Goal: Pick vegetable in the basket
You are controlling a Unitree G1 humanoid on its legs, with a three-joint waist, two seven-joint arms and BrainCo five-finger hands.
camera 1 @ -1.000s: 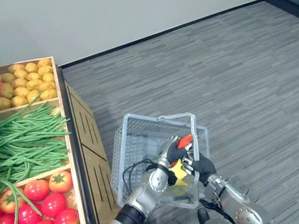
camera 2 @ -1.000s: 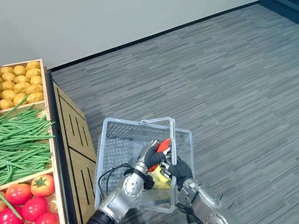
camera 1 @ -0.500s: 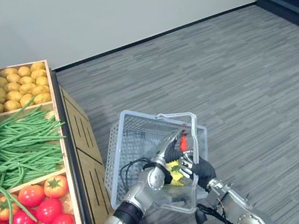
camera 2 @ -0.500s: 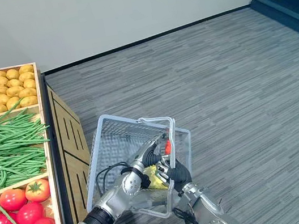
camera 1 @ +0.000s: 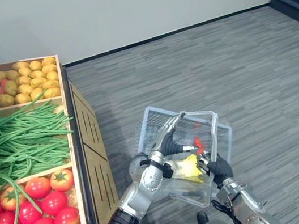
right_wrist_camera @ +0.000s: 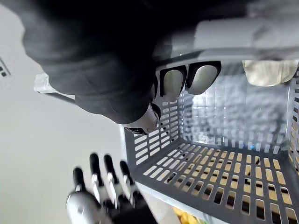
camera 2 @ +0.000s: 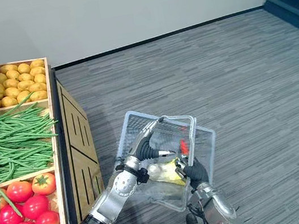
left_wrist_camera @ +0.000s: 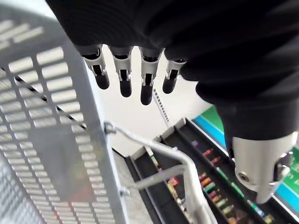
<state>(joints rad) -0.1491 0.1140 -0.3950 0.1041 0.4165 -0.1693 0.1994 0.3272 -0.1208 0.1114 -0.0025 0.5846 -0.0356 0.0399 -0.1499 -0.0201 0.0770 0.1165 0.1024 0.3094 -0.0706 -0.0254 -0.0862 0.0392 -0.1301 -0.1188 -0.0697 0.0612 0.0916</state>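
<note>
Filling basket [camera 1: 224,138]
Right robot hand [camera 1: 220,168] is gripping it; left robot hand [camera 1: 168,142] is hovering released; possibly one yellow vegetable [camera 1: 188,167] inside.

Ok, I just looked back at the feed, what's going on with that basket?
The right robot hand is curled round the handle of the basket, holding it beside the vegetable stand. The left robot hand reaches over the basket's opening with fingers straight and nothing in them. A yellow item lies inside the basket. The stand's bins hold tomatoes, green beans and potatoes.
</note>
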